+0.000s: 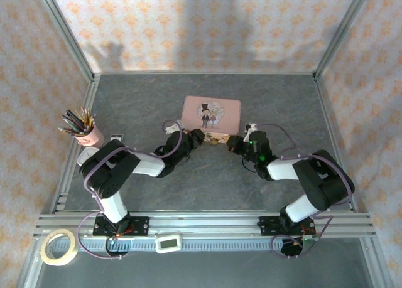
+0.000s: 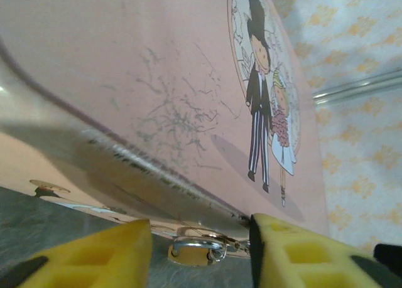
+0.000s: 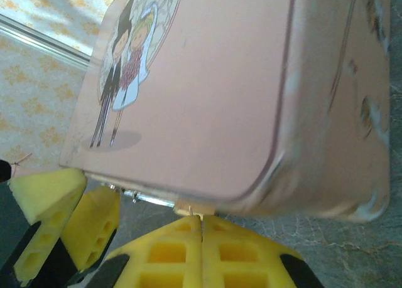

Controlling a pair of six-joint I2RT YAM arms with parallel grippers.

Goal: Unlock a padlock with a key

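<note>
Left fingers (image 2: 94, 253): partly apart, either side of the padlock (image 2: 196, 250).
Right fingers (image 3: 169, 253): I see them pressed together just under the pink tin (image 3: 207, 81).
Padlock: at the pink tin's front edge.

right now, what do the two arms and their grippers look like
Both the left arm and the right arm have black joint housings and white links, with thin lilac cables looping alongside. A green light glows on the right one. The left gripper and right gripper carry yellow wedge-shaped fingers with rectangular cut-outs.
</note>
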